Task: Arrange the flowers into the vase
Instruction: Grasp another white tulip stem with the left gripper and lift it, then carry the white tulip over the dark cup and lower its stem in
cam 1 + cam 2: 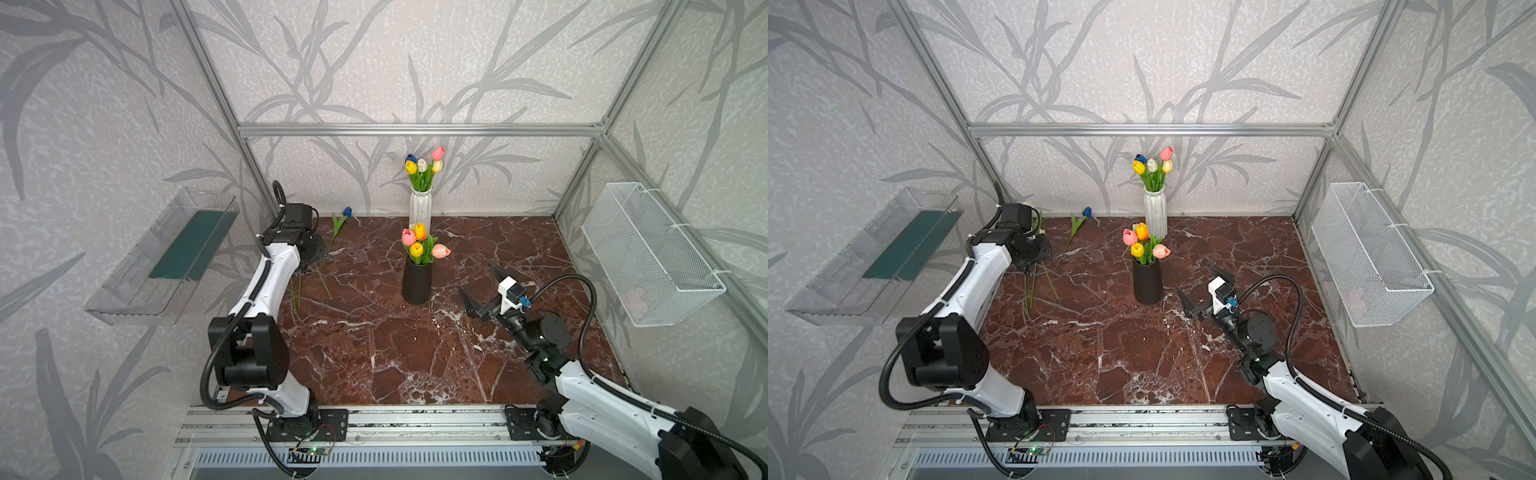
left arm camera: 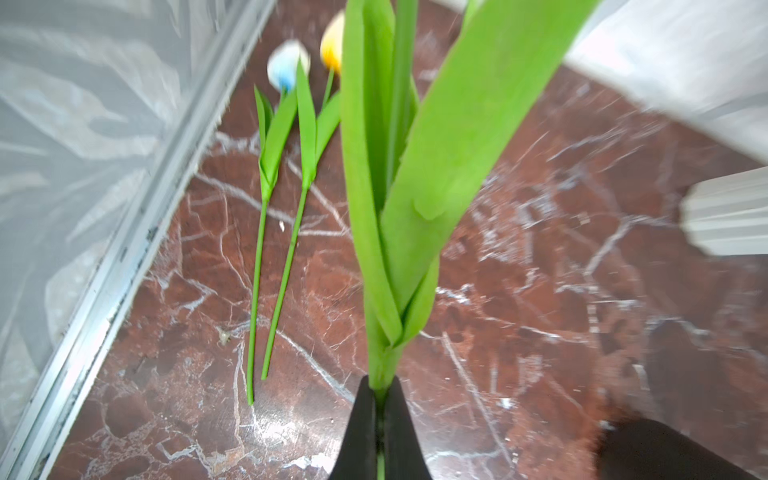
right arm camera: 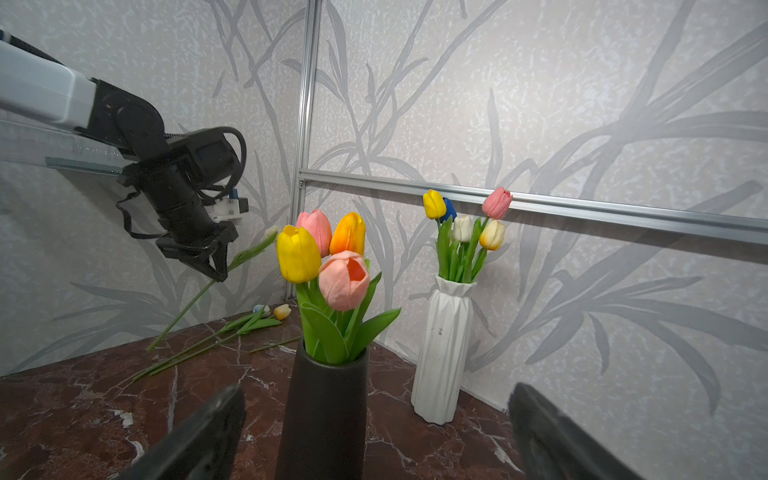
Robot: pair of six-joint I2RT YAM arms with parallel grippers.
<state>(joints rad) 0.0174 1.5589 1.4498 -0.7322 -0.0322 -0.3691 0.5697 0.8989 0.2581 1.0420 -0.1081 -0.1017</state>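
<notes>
Left arm (image 1: 270, 274) is stretched from its base at the front edge of the bench (image 1: 395, 353) toward the back left corner, elbow bent high and wrist tipped downward. The left gripper (image 3: 219, 270) is clamped tight on the thin stem of one held tulip (image 3: 253, 249), just below where the leaves start. In the left wrist view the two black fingers are pressed together with the green stem pinched between them. The held tulip is tilted, pale head up by the wall and stem end low near the bench; whether that end is touching can't be told.

Right arm (image 1: 590, 399) is reached in high from the front right corner, forearm angled toward the middle. The right gripper (image 1: 482, 286) is spread wide with nothing in it, pointed at the black vase (image 1: 417, 282), near it but apart.

As for the flowers: four tulips (image 1: 416, 249) (pink, orange, yellow, peach) are stuck in the black vase around the middle of the bench. Five tulips (image 1: 422, 166) (blue, yellow, white, cream, pink) are stood in the white vase (image 1: 420, 208) at the back edge. A blue tulip (image 1: 347, 212) is laid flat by the back edge, left of the white vase. Two loose tulips (image 2: 277, 137) are laid side by side along the left edge, below the left gripper
</notes>
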